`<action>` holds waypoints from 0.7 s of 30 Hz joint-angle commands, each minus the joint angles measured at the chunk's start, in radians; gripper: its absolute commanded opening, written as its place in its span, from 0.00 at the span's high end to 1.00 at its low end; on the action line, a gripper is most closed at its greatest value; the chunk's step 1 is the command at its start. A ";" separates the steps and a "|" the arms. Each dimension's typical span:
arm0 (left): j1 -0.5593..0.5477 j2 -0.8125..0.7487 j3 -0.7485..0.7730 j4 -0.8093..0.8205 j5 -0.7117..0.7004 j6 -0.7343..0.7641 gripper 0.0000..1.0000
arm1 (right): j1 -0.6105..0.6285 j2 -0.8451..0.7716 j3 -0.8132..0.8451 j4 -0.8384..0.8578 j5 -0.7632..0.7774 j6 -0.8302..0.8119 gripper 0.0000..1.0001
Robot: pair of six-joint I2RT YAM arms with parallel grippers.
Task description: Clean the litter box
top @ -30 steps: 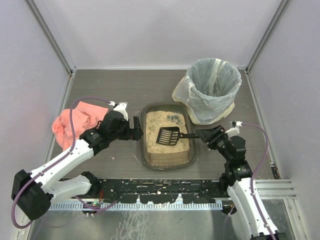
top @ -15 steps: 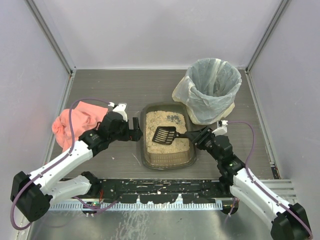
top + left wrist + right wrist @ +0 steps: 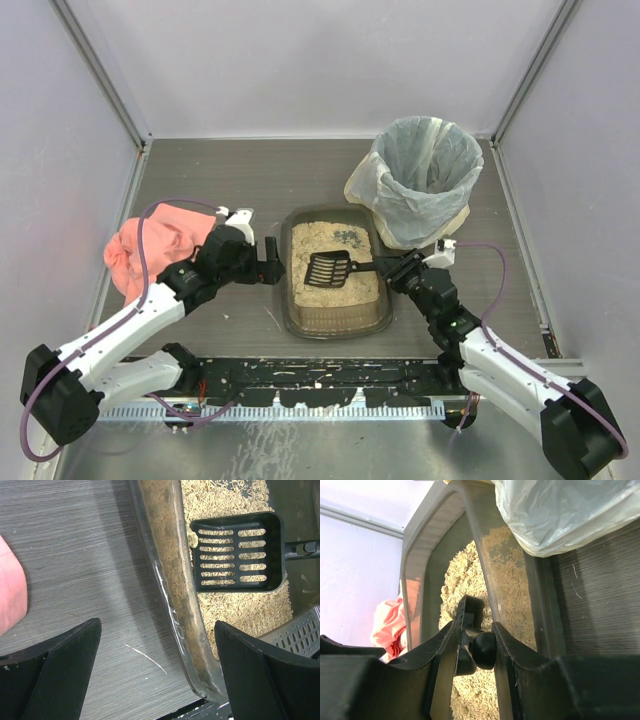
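Observation:
The litter box [image 3: 335, 325] is a dark tray of tan granules at the table's middle, with dark clumps [image 3: 347, 236] near its far end. A black slotted scoop [image 3: 333, 268] lies on the granules, its handle pointing right over the rim. My right gripper [image 3: 392, 270] is still closing around the end of that handle; in the right wrist view the scoop's round knob [image 3: 482, 647] sits between the fingers, with a gap to the left one. My left gripper [image 3: 272, 258] is open beside the box's left wall. In the left wrist view its fingers straddle the rim [image 3: 170, 595] near the corner, touching nothing.
A round bin [image 3: 425, 180] lined with a pale bag stands at the back right, close to the box's far corner. A pink cloth [image 3: 150, 245] lies at the left, behind my left arm. Metal walls enclose the table on three sides.
My right arm reached left and lower to the scoop's handle, and its fingers began closing around it. The scoop shifted slightly left. The left arm barely moved.

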 commanded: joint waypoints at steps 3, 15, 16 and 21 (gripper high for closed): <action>-0.004 -0.026 -0.004 0.039 0.012 0.008 0.03 | 0.014 0.071 0.004 0.106 0.093 0.004 0.61; -0.003 -0.026 -0.005 0.038 0.012 0.010 0.02 | 0.031 0.121 0.029 0.153 0.094 -0.057 0.76; -0.003 -0.027 -0.005 0.039 0.012 0.010 0.02 | 0.039 0.114 0.040 0.142 0.094 -0.073 0.78; -0.003 -0.018 -0.003 0.043 0.012 0.010 0.02 | 0.101 0.098 0.117 0.077 0.130 -0.142 0.89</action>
